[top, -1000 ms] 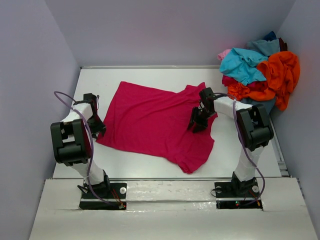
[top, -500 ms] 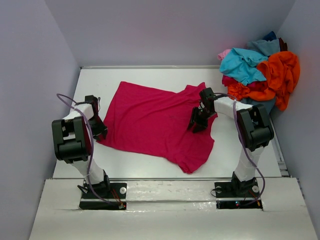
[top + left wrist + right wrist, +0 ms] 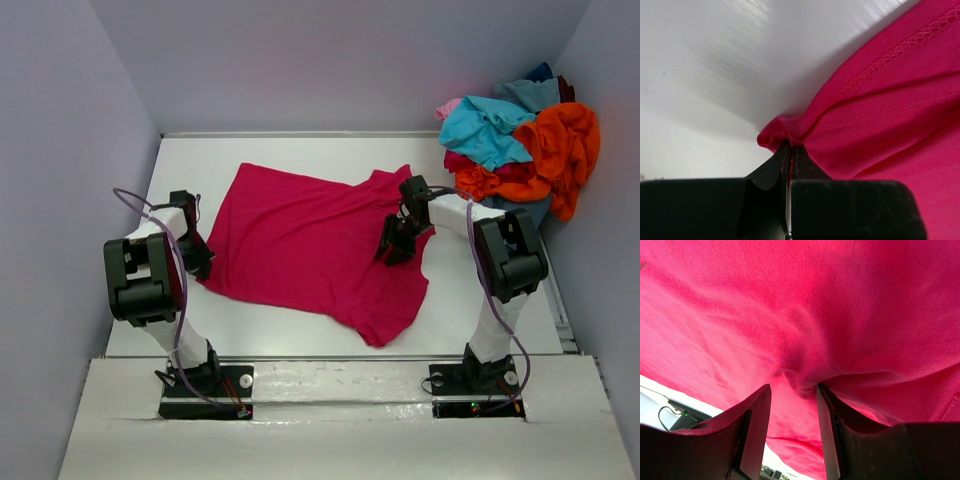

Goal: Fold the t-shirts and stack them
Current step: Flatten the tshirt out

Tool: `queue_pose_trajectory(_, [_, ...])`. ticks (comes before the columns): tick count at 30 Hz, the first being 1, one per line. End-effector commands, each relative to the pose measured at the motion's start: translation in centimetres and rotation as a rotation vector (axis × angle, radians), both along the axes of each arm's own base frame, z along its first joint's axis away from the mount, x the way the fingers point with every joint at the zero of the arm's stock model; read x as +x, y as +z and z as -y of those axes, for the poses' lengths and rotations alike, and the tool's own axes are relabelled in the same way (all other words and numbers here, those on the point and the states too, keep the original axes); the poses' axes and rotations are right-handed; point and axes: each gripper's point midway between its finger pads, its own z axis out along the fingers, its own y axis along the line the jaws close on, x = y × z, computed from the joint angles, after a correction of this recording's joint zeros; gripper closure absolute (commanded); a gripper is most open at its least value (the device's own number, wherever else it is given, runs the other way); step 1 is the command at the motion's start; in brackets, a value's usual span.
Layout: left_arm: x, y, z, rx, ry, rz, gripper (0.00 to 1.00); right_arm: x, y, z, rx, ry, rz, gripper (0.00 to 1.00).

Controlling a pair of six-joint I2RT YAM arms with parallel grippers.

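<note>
Crimson-magenta t-shirt [image 3: 310,240]: spread out and lightly wrinkled in the middle of the overhead frame, lying on the white tabletop [image 3: 270,325]. One rumpled end reaches toward the lower centre.
Left tool [image 3: 789,150]: fingers together, clamped on a small bunched corner of the shirt's hem. In the overhead view this is at the shirt's left edge. In the left wrist view the stitched hem runs from the pinch toward the upper right, with bare tabletop in the upper left.
Right tool [image 3: 792,392]: fingers apart, tips down on the shirt near its right side in the overhead frame. A pucker of cloth rises between the tips, and I cannot tell whether it is pinched.
Other t-shirts [image 3: 520,140]: a loose heap in the upper right of the overhead frame. Turquoise, orange, pink and dark blue show, apart from the spread shirt.
</note>
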Motion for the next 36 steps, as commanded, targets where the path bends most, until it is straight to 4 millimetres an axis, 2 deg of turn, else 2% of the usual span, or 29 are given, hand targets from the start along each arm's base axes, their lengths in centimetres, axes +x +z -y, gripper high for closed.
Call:
queue_pose_trajectory(1, [-1.0,0.8,0.2,0.003,0.02,-0.005,0.92,-1.8,-3.2,1.8,-0.103,0.012,-0.054,0.52])
queue_pose_trajectory(14, [-1.5,3.2,0.1,0.022,0.049,0.04,0.94,-1.6,-3.4,1.7,-0.101,0.025,-0.043,0.52])
queue_pose_trajectory(28, [-2.4,3.1,0.5,0.003,0.041,0.017,0.94,-1.6,-3.7,1.8,-0.103,0.041,-0.045,0.52])
queue_pose_trajectory(34, [-2.1,2.8,0.7,-0.013,0.026,0.014,0.91,-1.6,-3.8,1.7,-0.102,0.043,-0.047,0.52])
queue_pose_trajectory(36, [-2.0,2.8,0.7,-0.014,0.021,0.013,0.87,-1.6,-3.8,1.8,-0.103,0.044,-0.048,0.52])
